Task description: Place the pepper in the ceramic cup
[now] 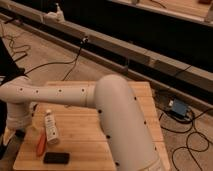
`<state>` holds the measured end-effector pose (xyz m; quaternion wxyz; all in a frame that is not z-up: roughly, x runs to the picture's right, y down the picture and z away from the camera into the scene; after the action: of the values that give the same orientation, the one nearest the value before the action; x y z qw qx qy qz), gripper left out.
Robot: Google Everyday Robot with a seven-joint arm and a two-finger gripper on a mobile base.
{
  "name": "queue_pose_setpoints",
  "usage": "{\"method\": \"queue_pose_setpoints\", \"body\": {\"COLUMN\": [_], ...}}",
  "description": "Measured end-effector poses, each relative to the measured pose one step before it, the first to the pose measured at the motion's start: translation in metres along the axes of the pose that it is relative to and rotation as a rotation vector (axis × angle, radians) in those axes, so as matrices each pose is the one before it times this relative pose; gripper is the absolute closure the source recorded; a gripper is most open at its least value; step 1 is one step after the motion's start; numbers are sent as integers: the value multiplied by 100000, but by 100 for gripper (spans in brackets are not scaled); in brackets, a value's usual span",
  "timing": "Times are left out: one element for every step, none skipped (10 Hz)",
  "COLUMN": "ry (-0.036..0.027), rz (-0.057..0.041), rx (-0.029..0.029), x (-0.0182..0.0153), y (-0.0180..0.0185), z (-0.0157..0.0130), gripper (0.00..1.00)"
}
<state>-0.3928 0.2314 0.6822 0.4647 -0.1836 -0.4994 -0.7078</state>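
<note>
The pincer point(19, 134) hangs at the left edge of the bench point(80, 135); apart or together, I cannot tell. The pepper point(41, 144) lies on the bench at the pincer's 4 o'clock, just beside the white tube point(50, 128).

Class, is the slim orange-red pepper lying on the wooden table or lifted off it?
Lying on it: the pepper rests flat on the table beside the white labelled tube; the gripper is just left of it.

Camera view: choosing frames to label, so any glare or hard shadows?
Camera view: even light, no glare on the pale wooden table; the hand hangs at its left edge, by the slim orange-red pepper; the bulky white arm hides the table's middle.
</note>
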Motion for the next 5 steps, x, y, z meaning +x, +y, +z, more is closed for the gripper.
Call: {"method": "queue_pose_setpoints", "body": {"ry": [-1612, -1075, -994, -1204, -1363], "rz": [535, 1292, 1595, 2280, 2636], "rx": [-1300, -571, -464, -336, -361], "x": [143, 94, 110, 125, 120], "y": [295, 332, 428, 547, 634], "z": [1002, 624, 576, 675, 806], "gripper": [27, 27, 27, 27, 27]}}
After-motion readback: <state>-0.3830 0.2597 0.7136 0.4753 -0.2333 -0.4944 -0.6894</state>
